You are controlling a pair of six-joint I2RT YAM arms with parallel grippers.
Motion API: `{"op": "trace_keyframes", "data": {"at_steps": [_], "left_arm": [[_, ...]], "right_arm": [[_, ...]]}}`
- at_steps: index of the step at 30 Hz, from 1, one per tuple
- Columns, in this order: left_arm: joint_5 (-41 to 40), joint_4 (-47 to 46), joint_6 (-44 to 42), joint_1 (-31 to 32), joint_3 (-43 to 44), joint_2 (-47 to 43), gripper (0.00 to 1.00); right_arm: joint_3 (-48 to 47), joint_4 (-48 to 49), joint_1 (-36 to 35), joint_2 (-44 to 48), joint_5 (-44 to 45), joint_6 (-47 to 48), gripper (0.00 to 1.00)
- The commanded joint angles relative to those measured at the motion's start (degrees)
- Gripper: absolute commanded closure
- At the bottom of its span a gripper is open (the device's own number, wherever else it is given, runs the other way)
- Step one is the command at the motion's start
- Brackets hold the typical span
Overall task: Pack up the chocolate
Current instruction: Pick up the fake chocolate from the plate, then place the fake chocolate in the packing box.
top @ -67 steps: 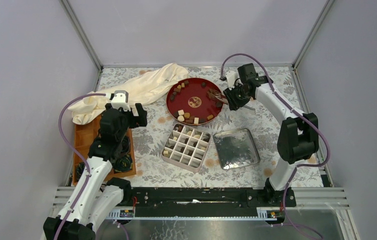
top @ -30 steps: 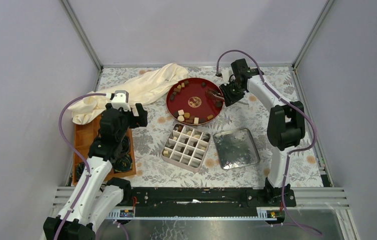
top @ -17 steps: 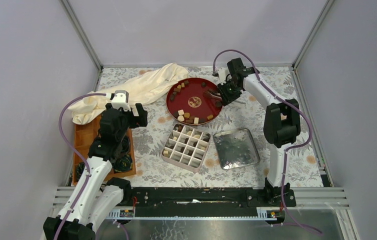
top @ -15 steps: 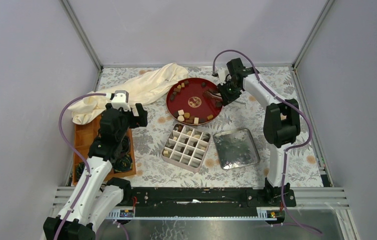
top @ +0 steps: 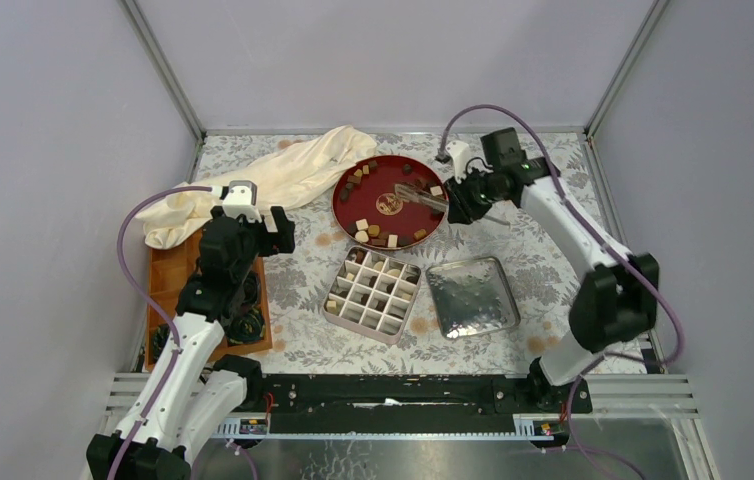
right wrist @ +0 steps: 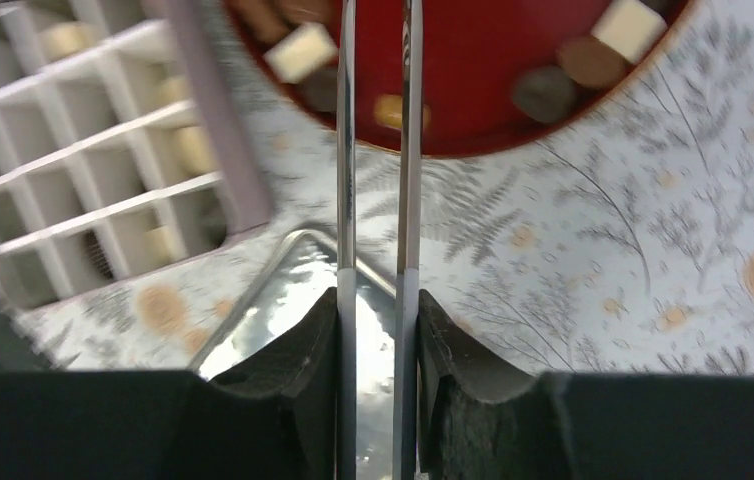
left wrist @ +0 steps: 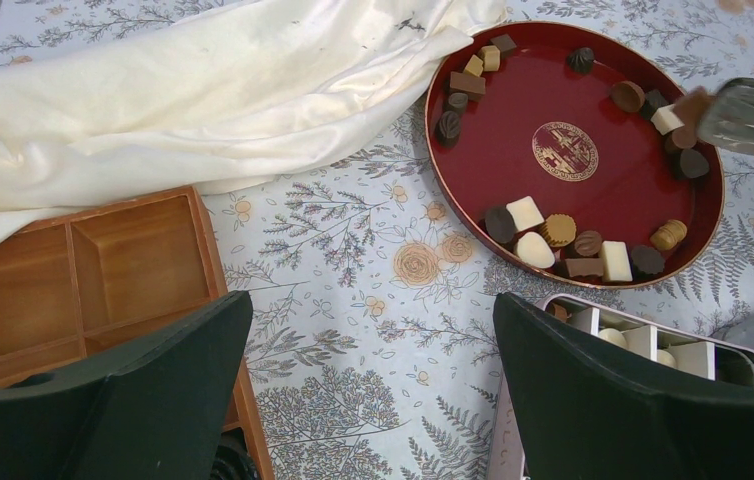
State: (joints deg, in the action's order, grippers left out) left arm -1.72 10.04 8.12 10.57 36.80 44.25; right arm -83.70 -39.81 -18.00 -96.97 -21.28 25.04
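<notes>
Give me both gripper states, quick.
Left gripper: open, empty.
Right gripper: closed on the metal tongs, whose tips are over the red plate.

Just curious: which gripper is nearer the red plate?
Right. The right gripper is beside the red plate, on its right, tongs over it; the left gripper hovers farther off, leftward.

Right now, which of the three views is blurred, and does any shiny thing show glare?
Right wrist view: motion blur smears the white-divided metal box and the round red tray, while the thin metal tongs are sharp. Left wrist view: sharp overall, only the tongs' tip at the right edge is blurred. Top view: sharp except for the motion-blurred right arm, with mottled reflections on the flat silver lid.
</notes>
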Motion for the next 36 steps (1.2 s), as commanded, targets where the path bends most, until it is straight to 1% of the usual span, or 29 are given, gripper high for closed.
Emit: {"op": "trace_keyframes", "data": {"at_steps": [1, 4, 8, 13, 17, 26, 32, 36], "left_arm": [[0.0, -1.5, -0.5, 0.3, -0.5, -1.4, 0.01], [-0.2, -1.6, -0.6, 0.3, -0.6, -1.6, 0.01], [-1.6, -1.5, -0.8, 0.3, -0.5, -1.6, 0.01], [-3.2, -2.0, -0.8, 0.3, -0.9, -2.2, 0.01], [-4.2, -2.2, -0.6, 0.3, -1.0, -2.2, 0.01], [-3.0, -2.1, -0.7, 0.3, -1.0, -2.3, 0.01], [-2.9, -2.1, -0.8, 0.3, -1.1, -2.4, 0.01], [-2.7, -2.2, -0.9, 0.3, -1.0, -2.4, 0.01]], "right_arm": [[5.4, 1.0, -0.7, 12.3, -19.5, 9.1, 0.96], [7.6, -1.3, -1.2, 16.4, -25.0, 13.5, 0.96], [7.8, -4.6, -3.8, 17.9, -25.9, 16.9, 0.96], [7.5, -7.9, -9.8, 16.7, -23.3, 20.9, 0.96], [8.0, -9.9, -14.3, 14.8, -19.2, 23.3, 0.96], [8.8, -11.7, -21.9, 10.3, -12.4, 25.7, 0.95], [9.1, -12.3, -24.4, 8.3, -9.9, 26.3, 0.94], [9.9, -12.0, -24.7, 8.3, -8.9, 26.4, 0.92]]}}
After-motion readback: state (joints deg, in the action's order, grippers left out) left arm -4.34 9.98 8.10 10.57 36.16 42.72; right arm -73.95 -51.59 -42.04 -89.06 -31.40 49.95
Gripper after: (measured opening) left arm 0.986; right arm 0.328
